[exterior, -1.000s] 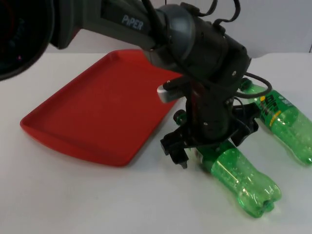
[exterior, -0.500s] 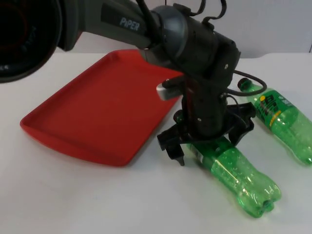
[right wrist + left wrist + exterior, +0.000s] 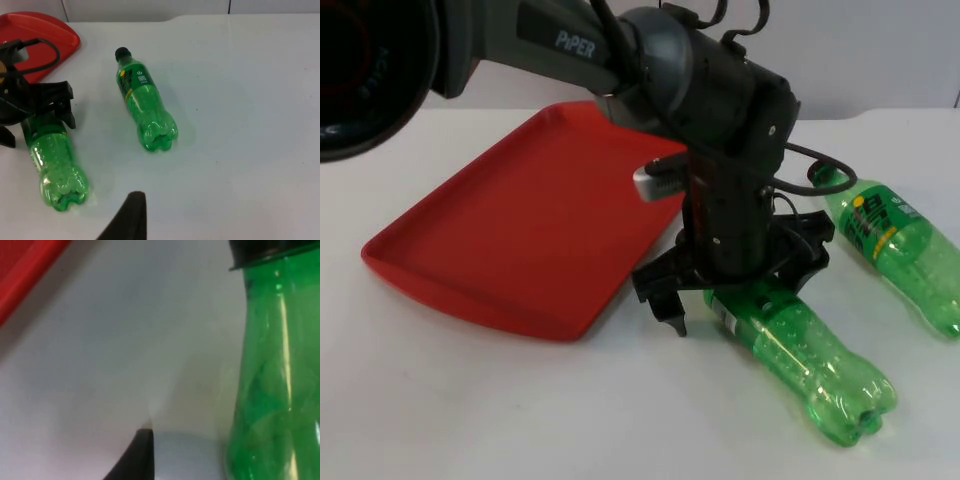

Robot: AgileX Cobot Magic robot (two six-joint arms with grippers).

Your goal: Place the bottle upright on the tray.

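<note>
A green bottle (image 3: 800, 350) with a black cap lies on its side on the white table, just right of the red tray (image 3: 510, 220). My left gripper (image 3: 735, 285) is open and sits low over this bottle's neck end, one finger on each side. In the left wrist view the bottle's shoulder (image 3: 270, 375) and black cap show close up beside a black fingertip (image 3: 141, 455), apart from it. A second green bottle (image 3: 895, 250), with a yellow and green label, lies farther right. My right gripper (image 3: 132, 220) waits high over the table, away from both bottles (image 3: 52, 160) (image 3: 142, 100).
The tray has nothing on it, and its raised near edge (image 3: 480, 310) lies left of the gripper. The grey partition wall (image 3: 880, 50) stands behind the table. Open white table lies in front of the bottles and to the right (image 3: 250, 125).
My left gripper has shifted a little to the left over the near bottle's neck. Both bottles and the tray lie where they were.
</note>
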